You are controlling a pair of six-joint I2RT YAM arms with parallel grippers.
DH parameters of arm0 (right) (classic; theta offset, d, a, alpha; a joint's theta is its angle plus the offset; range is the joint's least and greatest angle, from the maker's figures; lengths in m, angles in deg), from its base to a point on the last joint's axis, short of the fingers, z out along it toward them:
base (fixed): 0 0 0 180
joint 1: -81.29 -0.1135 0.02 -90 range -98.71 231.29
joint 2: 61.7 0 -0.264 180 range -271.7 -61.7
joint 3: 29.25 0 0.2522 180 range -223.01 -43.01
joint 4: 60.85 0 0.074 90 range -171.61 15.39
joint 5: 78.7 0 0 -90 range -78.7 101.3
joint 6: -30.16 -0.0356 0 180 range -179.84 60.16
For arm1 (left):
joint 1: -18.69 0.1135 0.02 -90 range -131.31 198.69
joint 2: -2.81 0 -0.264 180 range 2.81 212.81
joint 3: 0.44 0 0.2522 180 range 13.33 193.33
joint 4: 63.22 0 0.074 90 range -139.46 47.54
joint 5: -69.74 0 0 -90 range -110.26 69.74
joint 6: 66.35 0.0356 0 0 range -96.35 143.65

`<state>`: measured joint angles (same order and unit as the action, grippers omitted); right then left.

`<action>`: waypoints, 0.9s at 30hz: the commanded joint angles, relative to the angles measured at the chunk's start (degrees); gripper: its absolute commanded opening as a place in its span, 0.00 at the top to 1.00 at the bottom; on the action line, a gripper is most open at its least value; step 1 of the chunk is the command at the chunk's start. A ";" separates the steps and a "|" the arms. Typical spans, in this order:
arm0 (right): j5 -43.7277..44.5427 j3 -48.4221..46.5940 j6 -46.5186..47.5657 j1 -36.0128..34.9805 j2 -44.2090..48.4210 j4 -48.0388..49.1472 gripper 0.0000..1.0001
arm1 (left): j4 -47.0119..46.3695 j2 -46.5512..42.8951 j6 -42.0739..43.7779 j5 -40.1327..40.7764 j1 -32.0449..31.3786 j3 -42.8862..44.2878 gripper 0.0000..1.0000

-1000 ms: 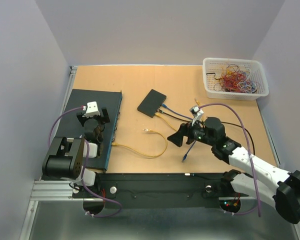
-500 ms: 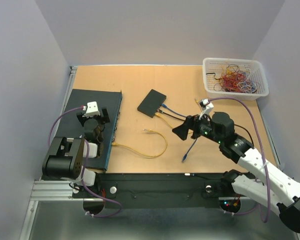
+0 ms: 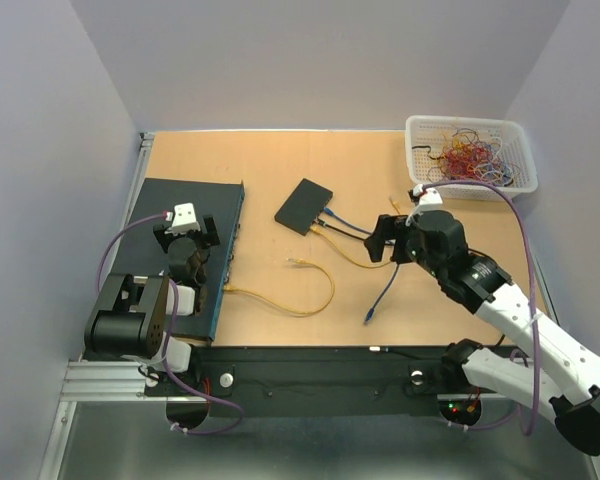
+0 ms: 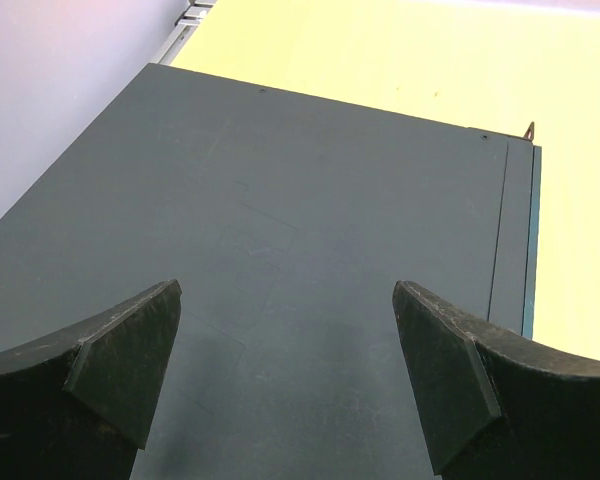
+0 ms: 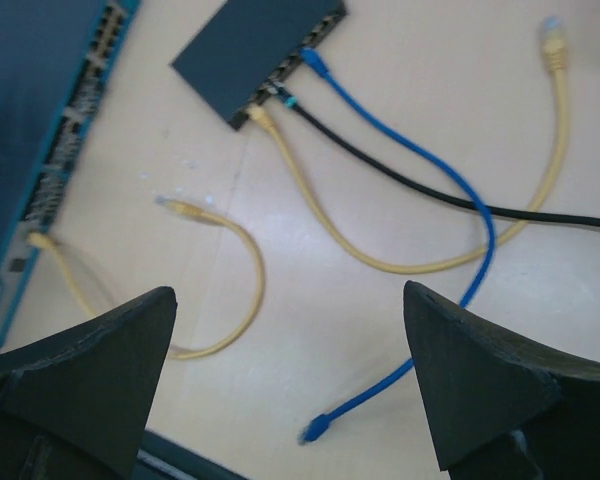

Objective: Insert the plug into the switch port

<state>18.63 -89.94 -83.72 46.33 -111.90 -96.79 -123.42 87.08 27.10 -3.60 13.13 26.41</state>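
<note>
The big dark switch [image 3: 185, 205] with a blue port face lies at the left; it also shows in the right wrist view [image 5: 50, 130]. A yellow cable [image 3: 300, 300] runs from one of its ports to a free yellow plug [image 3: 293, 262]. A blue cable ends in a free blue plug [image 3: 367, 317], seen loose on the table in the right wrist view [image 5: 310, 432]. My right gripper [image 3: 383, 240] is open and empty, held above the cables [image 5: 288, 300]. My left gripper [image 3: 185, 235] is open and empty over the switch top [image 4: 287, 290].
A small black box [image 3: 303, 206] holds blue, black and yellow cables [image 5: 380, 190]. Another yellow plug [image 5: 550, 30] lies at the right. A white basket [image 3: 470, 158] of coloured wires stands at the back right. A black rail runs along the table's near edge [image 3: 310, 365].
My right gripper has moved back and to the right, away from the blue plug, still open and empty. The blue plug and the left arm have not moved.
</note>
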 commanded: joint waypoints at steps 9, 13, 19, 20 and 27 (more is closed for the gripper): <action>33.34 13.32 18.13 -0.20 -1.76 28.15 0.00 | -16.31 -0.51 1.04 0.21 -0.24 0.10 0.01; 36.87 26.96 26.41 1.55 -1.92 53.58 0.00 | -16.31 -0.60 1.04 0.21 -0.24 0.10 0.01; 32.75 37.34 30.38 9.28 -10.15 77.17 0.00 | -16.31 -0.51 1.04 0.12 -0.24 0.10 0.01; 31.88 38.14 30.38 10.60 -11.40 82.41 0.00 | -16.31 -0.51 1.04 0.21 -0.24 0.10 0.01; 24.40 39.73 25.02 19.05 -23.00 92.91 0.00 | -16.31 -0.51 1.04 0.21 -0.15 0.10 0.01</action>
<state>46.56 -50.78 -57.38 63.07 -130.32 -19.35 -123.42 87.08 27.27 -3.60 13.13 26.41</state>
